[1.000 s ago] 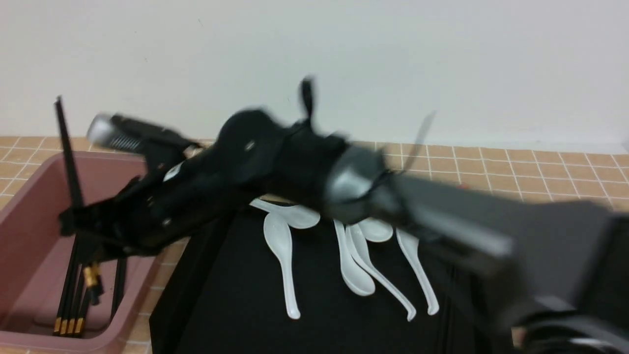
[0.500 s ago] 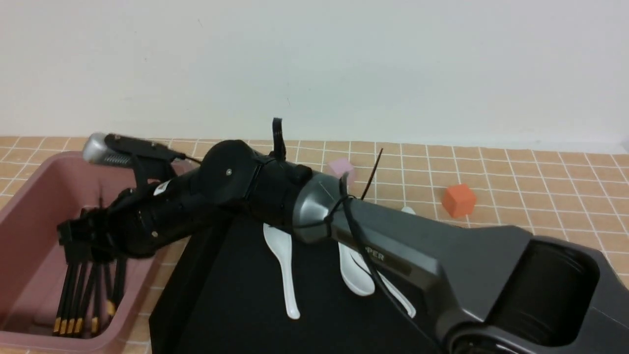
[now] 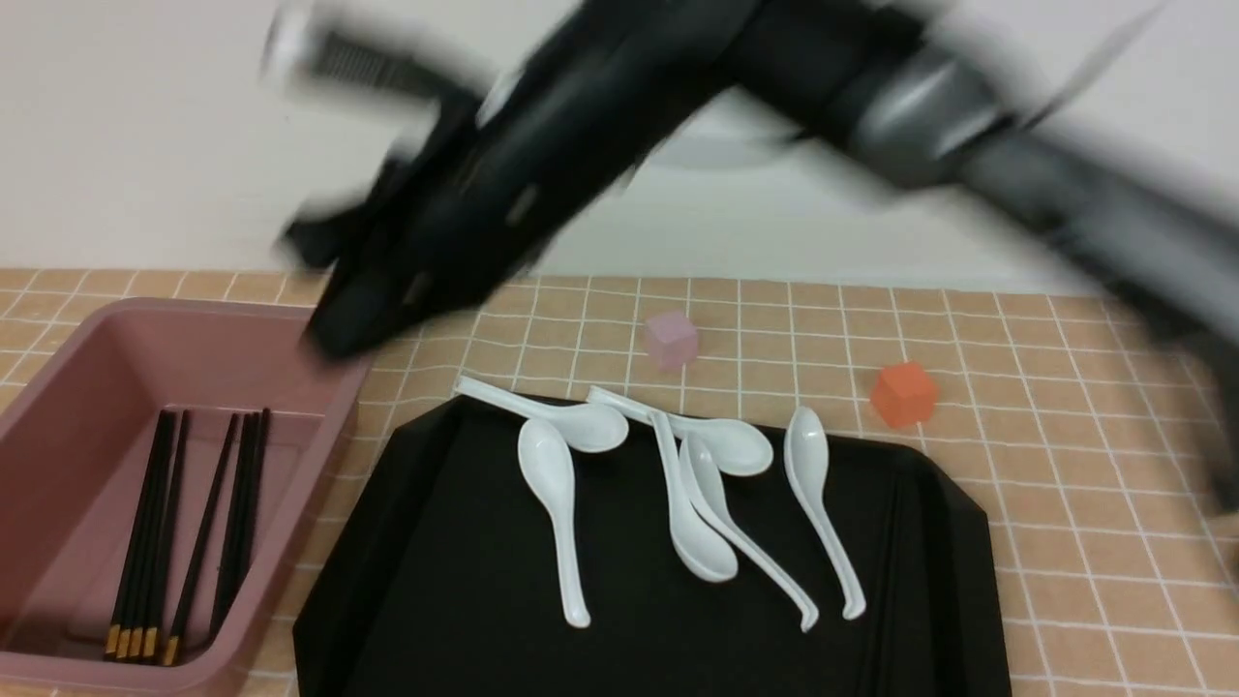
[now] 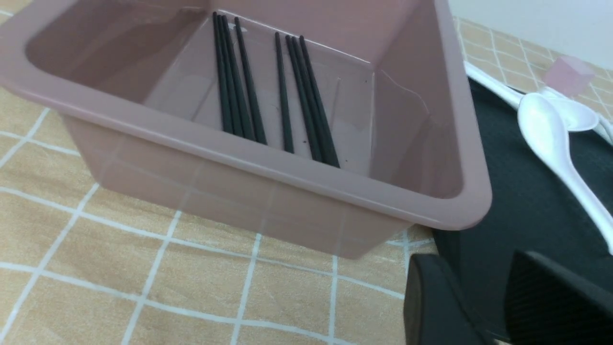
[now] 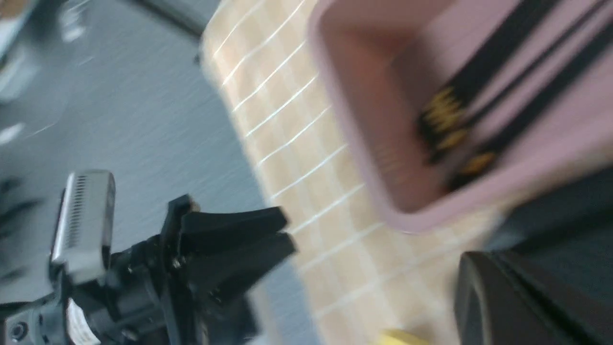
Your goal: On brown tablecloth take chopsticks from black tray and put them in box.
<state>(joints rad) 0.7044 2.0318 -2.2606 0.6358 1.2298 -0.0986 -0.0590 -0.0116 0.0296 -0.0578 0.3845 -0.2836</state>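
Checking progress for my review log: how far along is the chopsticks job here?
Done: a bunch of chopsticks lies in the box. In hand: nothing visible; the right gripper, blurred above the box, is shut with no stick seen in it. Left: the tray shows only white spoons; faint dark lines near its right edge might be more chopsticks, too dark to tell.

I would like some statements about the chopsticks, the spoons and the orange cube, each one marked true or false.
1. The chopsticks lie flat on the floor of the box. True.
2. Their gold tips point toward the far wall. False: the gold tips are at the near end of the box.
3. White spoons lie on the black tray. True.
4. The orange cube sits on the tray. False: it rests on the cloth, beyond the tray.
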